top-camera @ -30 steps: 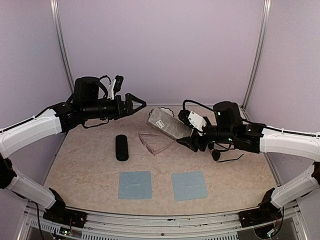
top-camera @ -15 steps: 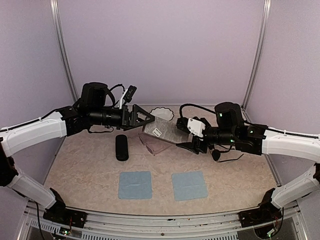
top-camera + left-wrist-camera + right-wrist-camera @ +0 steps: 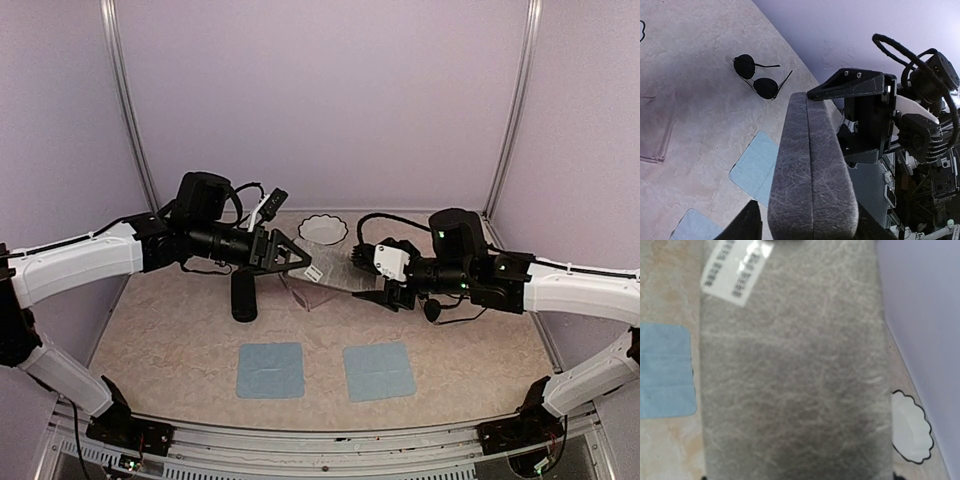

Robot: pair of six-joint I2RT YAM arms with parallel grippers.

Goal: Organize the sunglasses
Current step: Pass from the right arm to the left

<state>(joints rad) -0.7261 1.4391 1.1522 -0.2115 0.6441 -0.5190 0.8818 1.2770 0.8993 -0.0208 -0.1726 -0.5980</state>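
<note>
A closed grey speckled case (image 3: 335, 272) hangs above the table between both arms. My right gripper (image 3: 373, 285) is shut on its right end, and the case (image 3: 795, 380) fills the right wrist view. My left gripper (image 3: 298, 258) has its jaws round the case's other end (image 3: 812, 170). One finger (image 3: 747, 222) stands a sliver off it, so it is open. The round dark sunglasses (image 3: 756, 77) lie on the table under the right arm (image 3: 433, 310). The pale clear-framed sunglasses (image 3: 305, 290) lie below the case.
A black oblong case (image 3: 243, 295) lies left of centre. Two blue cloths (image 3: 270, 369) (image 3: 379, 371) lie side by side near the front. A white scalloped dish (image 3: 323, 230) sits by the back wall. Purple walls close in the table.
My left arm has swung right to the grey case and its jaws have narrowed round the case's end. The right gripper has levelled the case toward the left. The white dish now shows.
</note>
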